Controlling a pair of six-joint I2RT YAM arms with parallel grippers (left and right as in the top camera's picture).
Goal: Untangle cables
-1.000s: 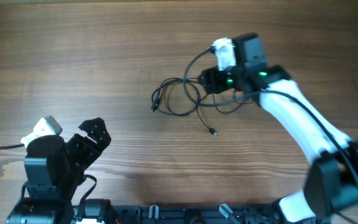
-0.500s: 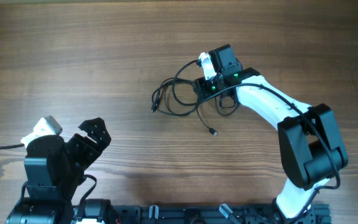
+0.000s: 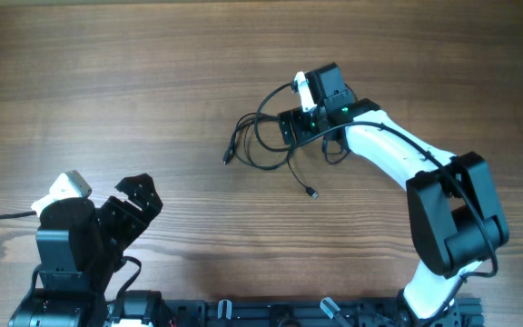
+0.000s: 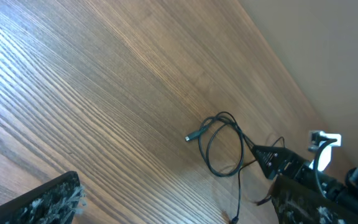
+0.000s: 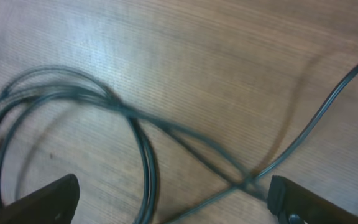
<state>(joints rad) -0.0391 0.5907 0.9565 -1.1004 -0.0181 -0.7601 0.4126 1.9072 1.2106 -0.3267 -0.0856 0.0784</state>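
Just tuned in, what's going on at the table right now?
The right gripper is down over the tangled cables in the middle of the wooden table. Its fingers are spread wide with a crossing of strands between them, and nothing is gripped. The cables lie in overlapping loops, with one plug end trailing toward the near edge. The left gripper sits at the near left corner, open and empty.

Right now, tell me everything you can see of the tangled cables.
The cables are thin black cords in a loose tangle of overlapping loops, lying on the wooden table. Two small plug ends stick out, one leftward, one toward the robot. The right gripper stands open over the tangle's right side, strands crossing between its fingers; whether it touches them is unclear.
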